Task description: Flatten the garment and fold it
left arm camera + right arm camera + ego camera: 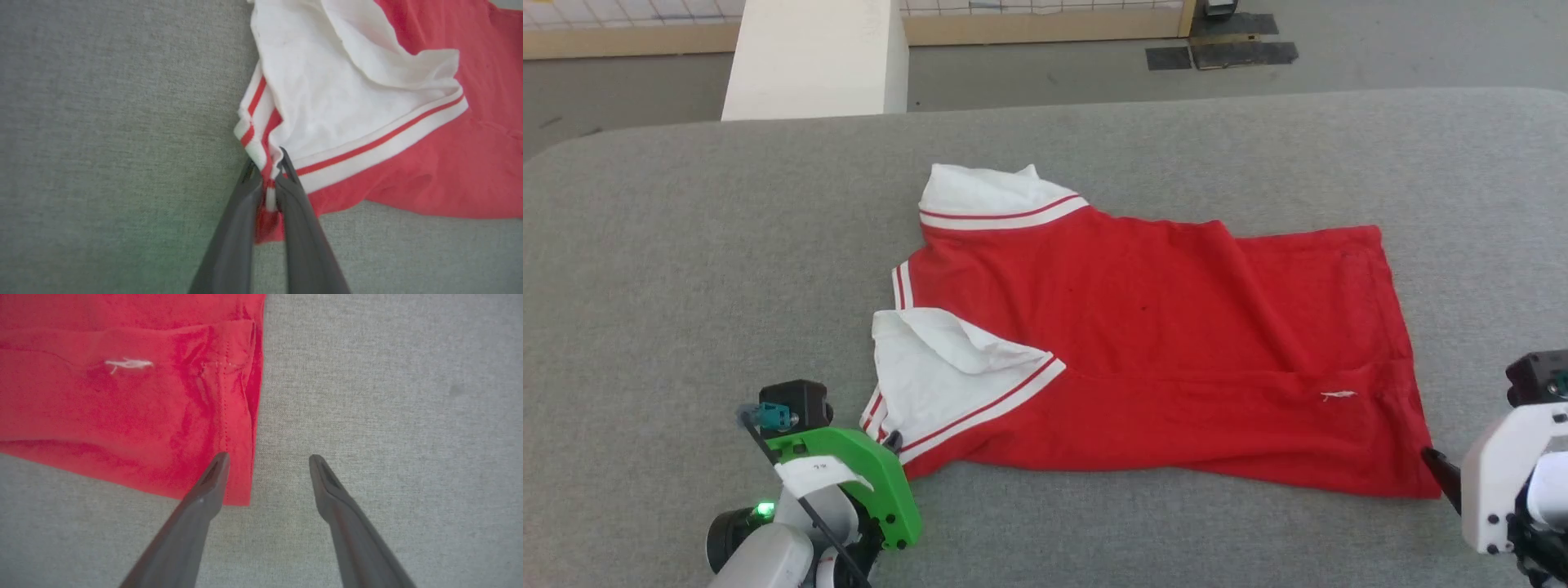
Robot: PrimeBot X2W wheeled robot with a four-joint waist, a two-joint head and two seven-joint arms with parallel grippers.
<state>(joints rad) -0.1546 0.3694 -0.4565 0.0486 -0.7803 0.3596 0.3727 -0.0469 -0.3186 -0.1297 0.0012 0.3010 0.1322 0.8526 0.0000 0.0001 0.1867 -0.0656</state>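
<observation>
The garment (1160, 343) lies across the grey table, red body with white sleeves edged in red-white stripes, its plain side up. Its collar end points left and its hem right. My left gripper (892, 441) is at the near left corner, shut on the striped trim of the near sleeve (327, 102); in the left wrist view the two fingers (237, 212) pinch a bunch of striped and red cloth. My right gripper (267, 459) is open at the near right hem corner (237, 490), one finger (212, 477) over the red cloth, the other above bare table.
The grey padded table (686, 286) reaches to all sides of the garment. Behind its far edge stands a white pillar (817, 57) on a grey floor with dark mats (1225, 51).
</observation>
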